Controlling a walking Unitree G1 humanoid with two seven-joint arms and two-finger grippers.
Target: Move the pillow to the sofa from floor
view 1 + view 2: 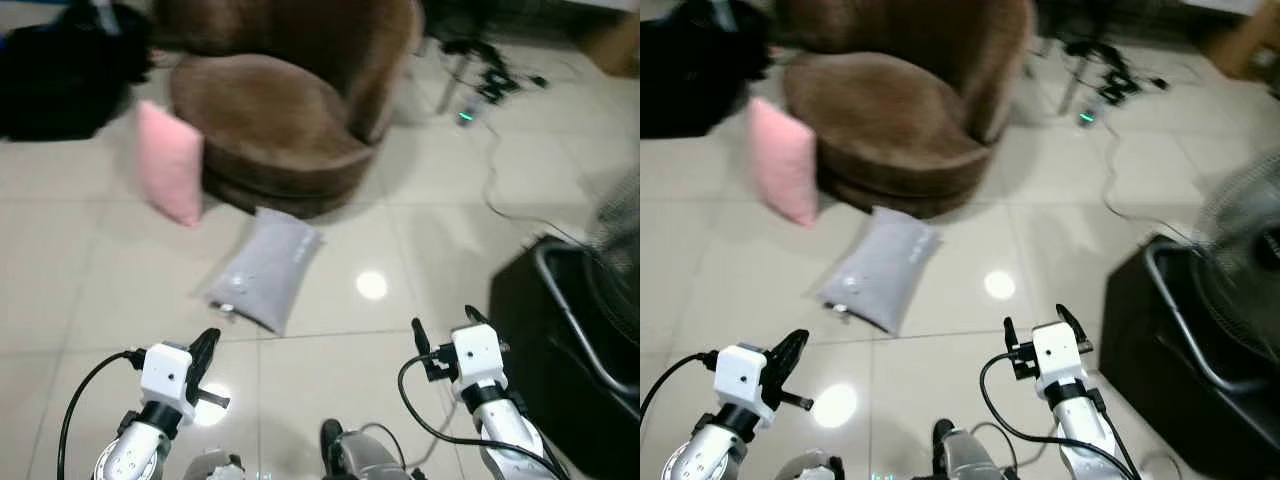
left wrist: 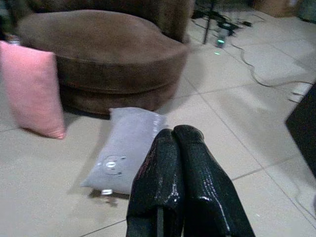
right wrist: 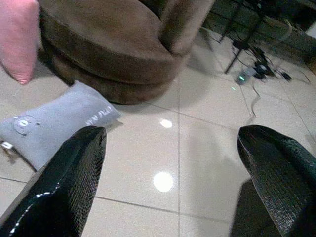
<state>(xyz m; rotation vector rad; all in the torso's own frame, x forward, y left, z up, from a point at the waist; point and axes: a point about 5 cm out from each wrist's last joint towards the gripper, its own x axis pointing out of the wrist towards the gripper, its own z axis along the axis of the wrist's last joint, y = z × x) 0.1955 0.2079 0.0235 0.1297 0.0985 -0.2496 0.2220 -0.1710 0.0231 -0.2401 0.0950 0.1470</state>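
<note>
Silver arms, white wrist blocks, black cables, glossy black fingers [image 3: 69, 182].

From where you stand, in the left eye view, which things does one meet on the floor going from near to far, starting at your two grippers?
Left gripper and right gripper → grey pillow lying flat → pink pillow leaning on the sofa → brown sofa.
</note>
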